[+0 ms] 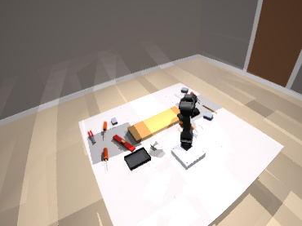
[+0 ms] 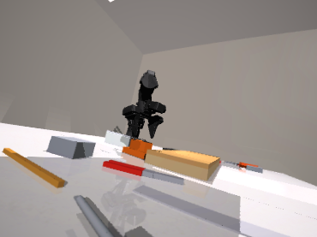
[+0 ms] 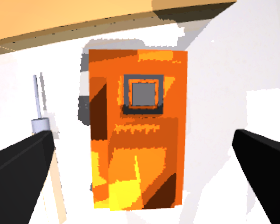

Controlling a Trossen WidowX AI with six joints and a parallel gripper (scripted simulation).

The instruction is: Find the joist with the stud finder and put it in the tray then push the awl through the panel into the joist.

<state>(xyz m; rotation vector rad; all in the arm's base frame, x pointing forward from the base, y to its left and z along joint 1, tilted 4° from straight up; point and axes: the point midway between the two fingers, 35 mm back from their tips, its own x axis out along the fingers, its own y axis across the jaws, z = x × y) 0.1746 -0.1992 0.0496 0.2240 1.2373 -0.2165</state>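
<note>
The orange stud finder (image 3: 138, 135) (image 2: 138, 148) lies on the white sheet just off the end of the tan floor panel (image 1: 157, 123) (image 2: 184, 161). Its small grey square window faces up. My gripper (image 3: 143, 160) (image 2: 143, 129) hangs right above it with the fingers wide open, one on each side, and nothing between them. In the top view the arm hides the stud finder. The black tray (image 1: 137, 159) sits near the panel's other end. Several red-handled pointed tools (image 1: 104, 125) (image 1: 105, 152) lie on the white table top; I cannot tell which is the awl.
A red level (image 1: 123, 143) (image 2: 124, 168) lies between the panel and the tray. Grey blocks (image 1: 114, 121) (image 1: 208, 115) (image 2: 70, 147) and an orange bar (image 2: 34, 168) lie around. A thin grey rod (image 3: 39, 103) lies left of the stud finder. The arm's white base (image 1: 188, 155) stands in front of the panel.
</note>
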